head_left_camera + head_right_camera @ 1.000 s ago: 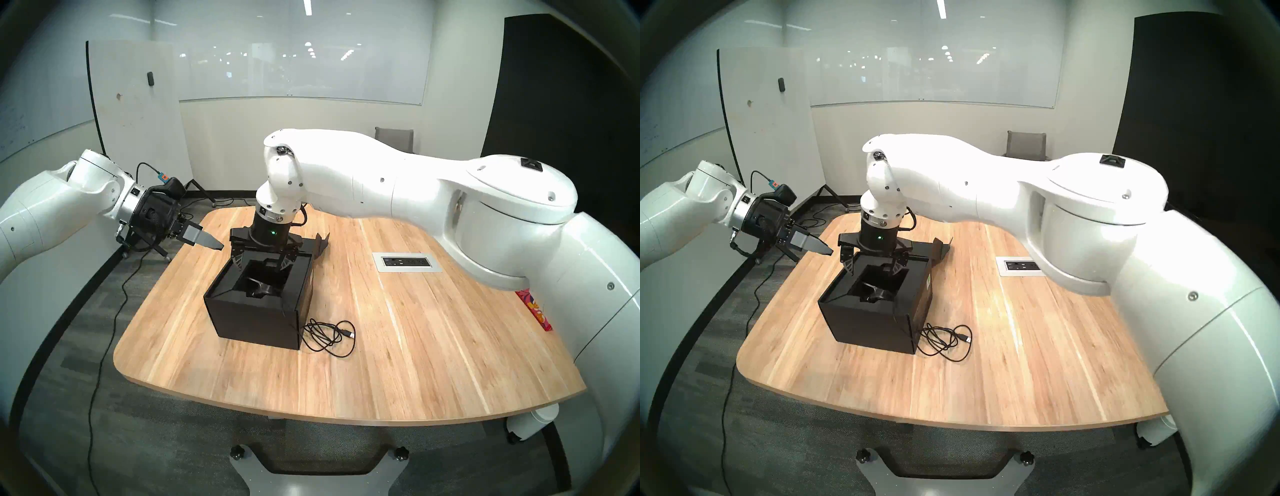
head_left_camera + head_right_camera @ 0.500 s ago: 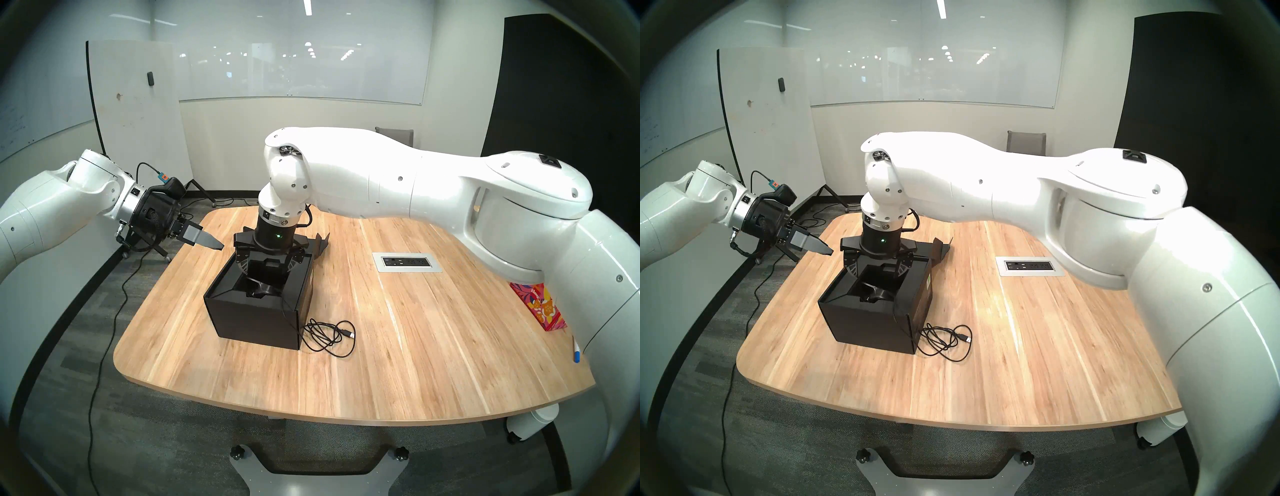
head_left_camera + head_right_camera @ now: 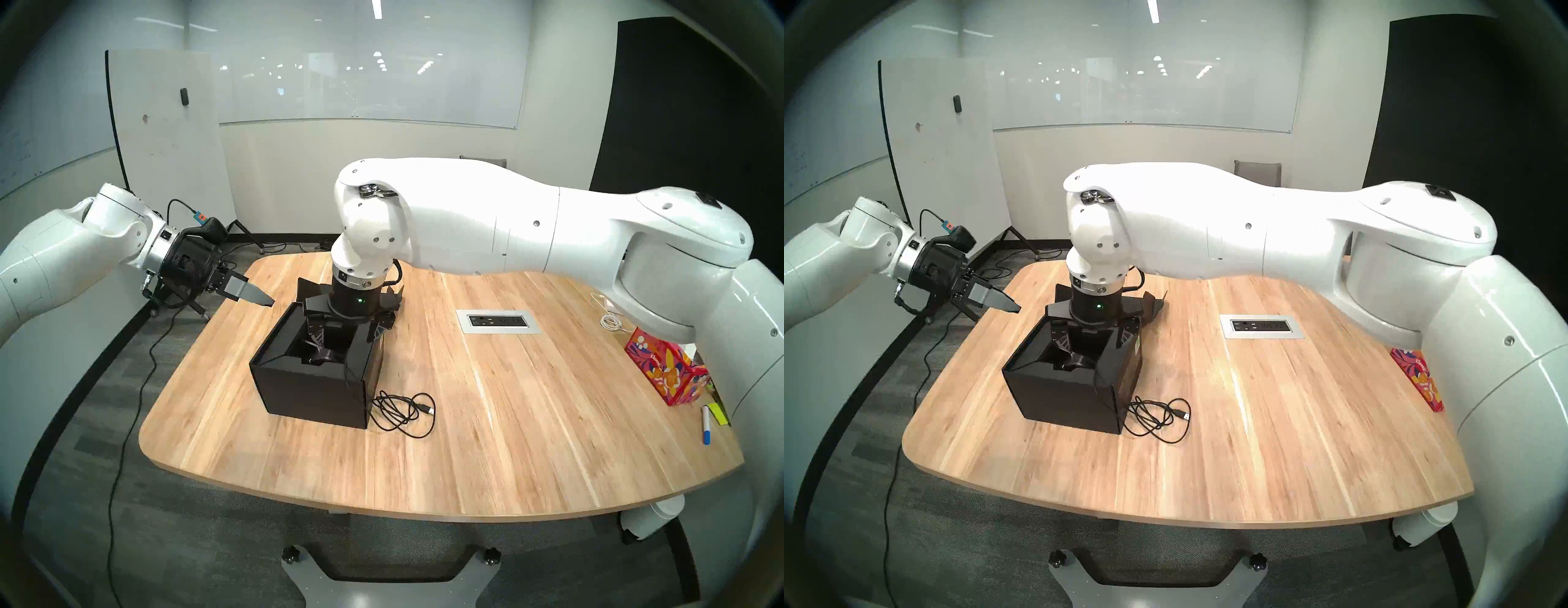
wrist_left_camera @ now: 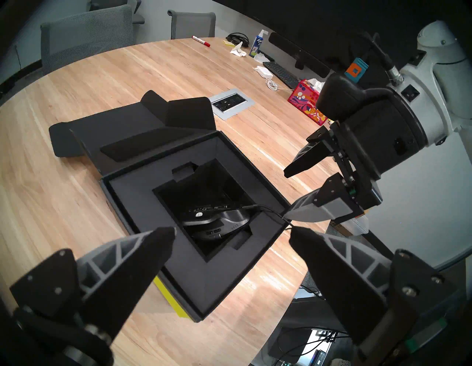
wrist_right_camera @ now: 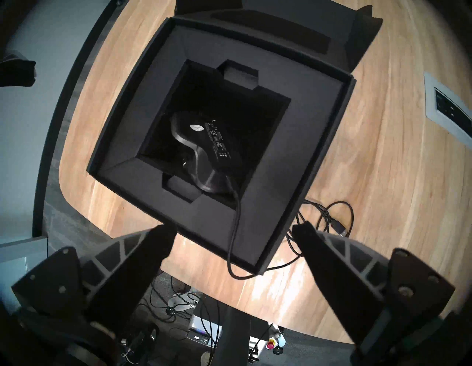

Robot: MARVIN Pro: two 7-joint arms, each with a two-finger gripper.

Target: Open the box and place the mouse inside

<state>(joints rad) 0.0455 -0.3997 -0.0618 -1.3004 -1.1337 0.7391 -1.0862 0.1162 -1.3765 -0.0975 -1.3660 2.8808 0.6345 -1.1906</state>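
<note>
The black box stands open on the table, its flap lid folded back behind it. The black mouse lies in the foam cavity, turned on its side; it also shows as mouse. Its cable climbs over the box's front right edge to a coil on the table. My right gripper hangs open just above the cavity, holding nothing; its fingertips frame the box's near edge, right gripper. Off the table's left edge, my left gripper is open and empty.
A power outlet plate is set into the table right of the box. At the far right edge are a red floral tissue box, a white charger cable and a blue-capped marker. My right forearm spans the table's back.
My right gripper has shifted right over the box and turned at the wrist. The right elbow swung back, uncovering the tissue box. The left arm has not moved.
</note>
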